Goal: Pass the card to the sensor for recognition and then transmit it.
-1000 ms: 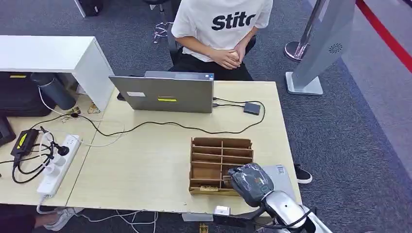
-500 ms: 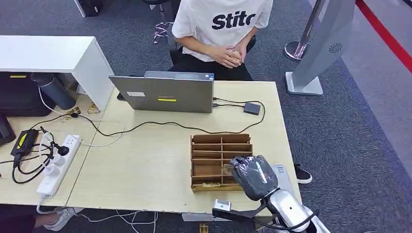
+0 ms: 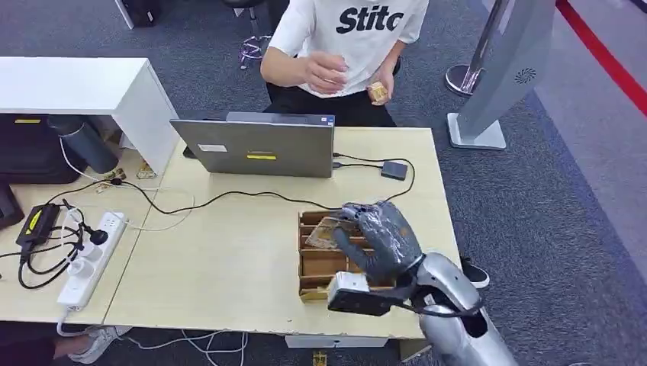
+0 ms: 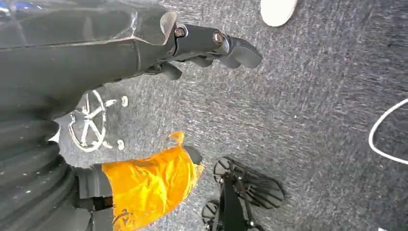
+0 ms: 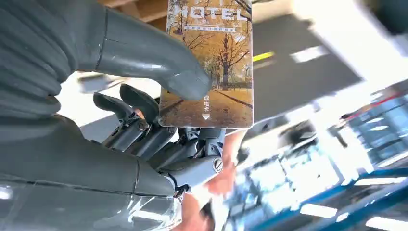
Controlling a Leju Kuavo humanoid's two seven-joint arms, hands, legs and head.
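My right hand [image 3: 379, 238] is raised above the wooden card box [image 3: 319, 268] and pinches a hotel card [image 3: 323, 232] between thumb and fingers. Up close in the right wrist view, the card [image 5: 211, 67] shows an autumn tree picture and the word HOTEL, with the thick thumb [image 5: 159, 57] pressed on its face. A small dark sensor [image 3: 394, 170] lies on the desk past the box, cabled to the laptop [image 3: 255, 145]. My left hand [image 4: 202, 45] hangs over the carpet floor, fingers apart and holding nothing.
A person in a white T-shirt [image 3: 347, 34] sits behind the laptop with one hand raised. A power strip [image 3: 91, 259] and cables lie at the desk's left end. A white cabinet [image 3: 84, 88] stands at the back left, a grey kiosk [image 3: 503, 69] at the right.
My right hand rose from the box's near right corner and moved forward with the card now pinched in it. The person lifted one hand from the lap.
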